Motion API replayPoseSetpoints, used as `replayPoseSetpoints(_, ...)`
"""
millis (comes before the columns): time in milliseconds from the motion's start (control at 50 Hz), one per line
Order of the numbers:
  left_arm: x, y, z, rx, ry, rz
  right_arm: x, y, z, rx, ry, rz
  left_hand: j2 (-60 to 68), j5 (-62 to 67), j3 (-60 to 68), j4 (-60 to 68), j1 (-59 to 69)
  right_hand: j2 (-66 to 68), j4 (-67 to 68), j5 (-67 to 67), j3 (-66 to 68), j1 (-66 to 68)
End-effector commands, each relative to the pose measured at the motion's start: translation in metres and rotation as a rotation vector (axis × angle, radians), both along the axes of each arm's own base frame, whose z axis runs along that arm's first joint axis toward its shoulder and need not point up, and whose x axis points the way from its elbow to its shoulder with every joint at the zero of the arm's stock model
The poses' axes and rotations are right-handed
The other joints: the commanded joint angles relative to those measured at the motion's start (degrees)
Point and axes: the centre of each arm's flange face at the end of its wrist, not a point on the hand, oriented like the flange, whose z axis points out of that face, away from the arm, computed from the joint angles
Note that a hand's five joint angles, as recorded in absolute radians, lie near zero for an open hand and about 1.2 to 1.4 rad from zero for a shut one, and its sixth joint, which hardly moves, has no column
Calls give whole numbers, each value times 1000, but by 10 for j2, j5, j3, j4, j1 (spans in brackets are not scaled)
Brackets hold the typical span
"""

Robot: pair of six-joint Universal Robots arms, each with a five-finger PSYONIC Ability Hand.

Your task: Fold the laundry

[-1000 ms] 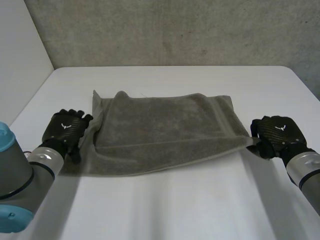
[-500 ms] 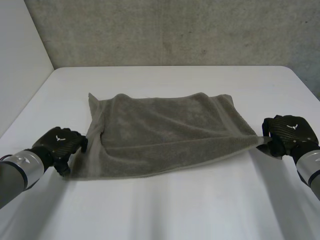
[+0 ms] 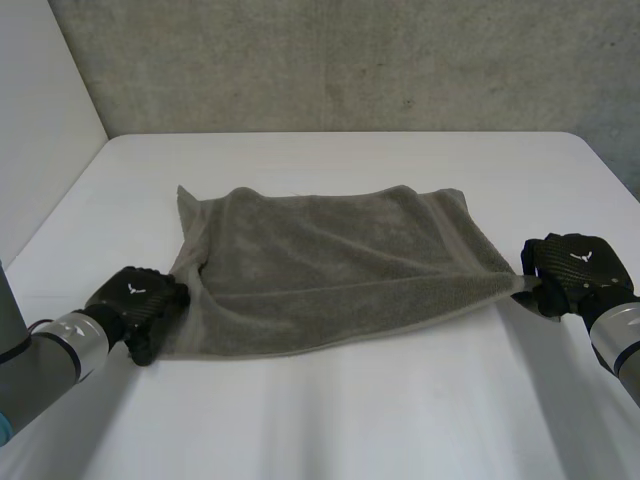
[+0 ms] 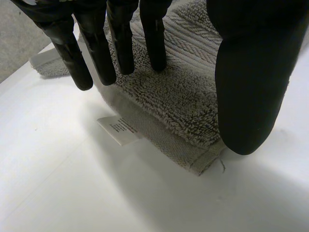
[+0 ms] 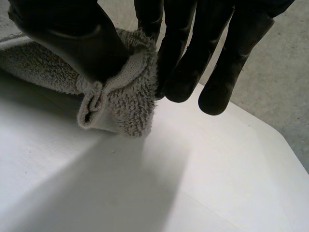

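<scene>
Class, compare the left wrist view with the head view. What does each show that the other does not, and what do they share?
Left wrist view: a white label sticks out from the edge of the towel near its corner. The left hand has straight fingers over the cloth.
Head view: the whole towel lies spread out, the right hand pinches its near right corner, and a grey wall stands behind.
Shared: the left hand at the towel's near left corner, on the white table.

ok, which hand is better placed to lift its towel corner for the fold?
Right. The right hand pinches its near corner of the grey terry towel between thumb and fingers, ready to lift. The left hand is over its corner with straight fingers, thumb apart, gripping nothing.
</scene>
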Motion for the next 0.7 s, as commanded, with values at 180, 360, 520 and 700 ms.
replayPoseSetpoints(180,-3,-11,-6,-53,9,-3,0,1,-1,6,1,2,143,142,142,143,142,32,33,31,31,41)
replayPoseSetpoints(360,-5,-14,-10,-52,10,-9,0,2,-2,12,1,2,171,171,171,172,171,32,33,31,31,41)
replayPoseSetpoints(520,-6,-15,-8,-63,15,-8,0,2,-2,10,3,2,291,290,290,291,290,32,33,31,31,41)
replayPoseSetpoints(700,-6,-16,2,-79,46,10,0,2,-2,11,8,4,506,506,506,507,505,32,33,31,31,41)
